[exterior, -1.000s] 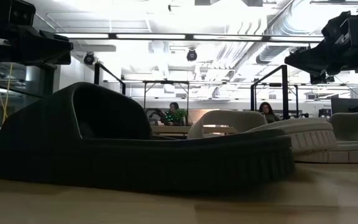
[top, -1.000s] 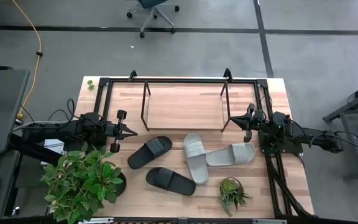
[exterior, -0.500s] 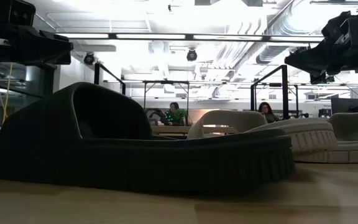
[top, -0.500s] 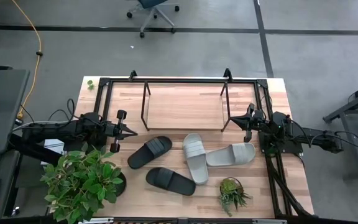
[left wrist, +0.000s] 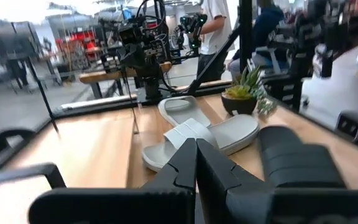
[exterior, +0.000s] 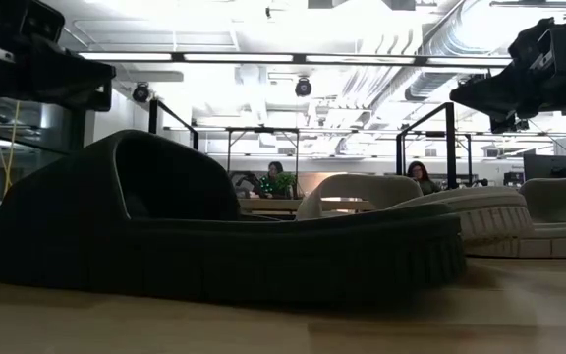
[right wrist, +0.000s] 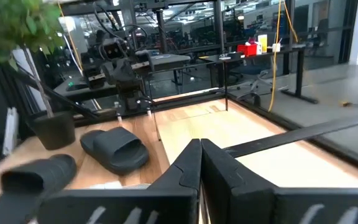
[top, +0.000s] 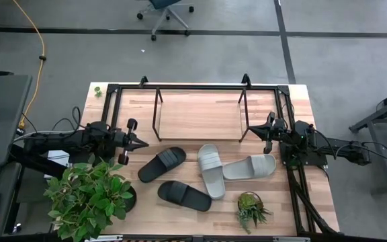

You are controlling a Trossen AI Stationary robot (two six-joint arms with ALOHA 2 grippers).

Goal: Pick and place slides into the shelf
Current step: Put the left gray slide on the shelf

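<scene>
High view: the table (top: 180, 114) carries the shelf (top: 197, 111), empty, between both sets of fingers. Just ahead of the left fingers (top: 142, 140) lie two black slides (top: 162, 164); below the right fingers (top: 249, 132) lie crossed grey slides (top: 210, 169). Both pairs of fingers are pressed together, holding nothing.

Two slides (top: 173, 180) are black and two slides (top: 230, 168) are light grey. The shelf (top: 200, 111) has black tubing over a pale wood base, and the potted plants (top: 86, 195) are green.
</scene>
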